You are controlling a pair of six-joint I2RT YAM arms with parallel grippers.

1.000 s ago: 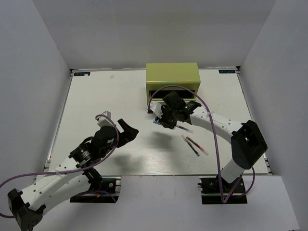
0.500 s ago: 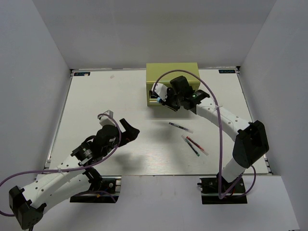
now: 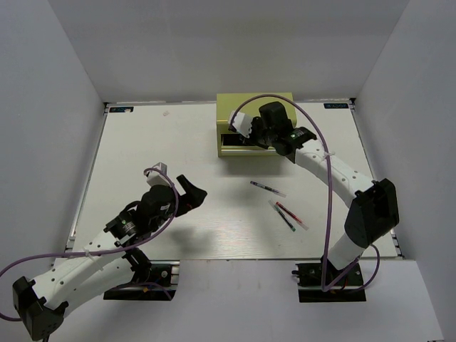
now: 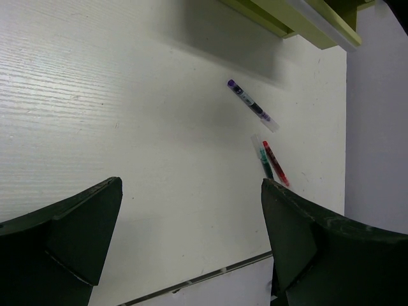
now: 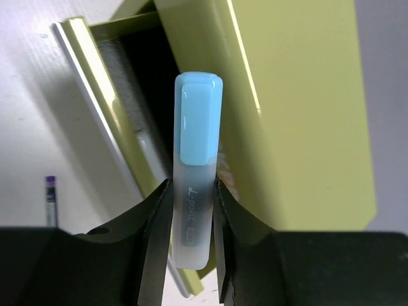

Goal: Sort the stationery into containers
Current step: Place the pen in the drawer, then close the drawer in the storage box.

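Note:
My right gripper [image 3: 244, 135] is shut on the blue marker [image 5: 197, 127], pale grey body between the fingers and blue cap pointing away. It hangs over the open upper drawer [image 5: 95, 95] of the olive-green tool chest [image 3: 255, 107]; the chest's top also shows in the right wrist view [image 5: 293, 115]. My left gripper [image 3: 191, 192] is open and empty above the table, left of the pens. The clear pen [image 3: 267, 187], the red pen [image 3: 293, 214] and the dark pen [image 3: 280, 214] lie on the table. The orange-red and green markers are out of view.
The left wrist view shows the clear pen [image 4: 252, 106], the red pen [image 4: 275, 164], the dark pen [image 4: 264, 163] and the chest's lower edge [image 4: 299, 19]. White walls close in the table [image 3: 142, 157] on three sides.
My right gripper has carried the blue marker from above the middle of the table back to the chest's open drawer. The left arm has barely moved.

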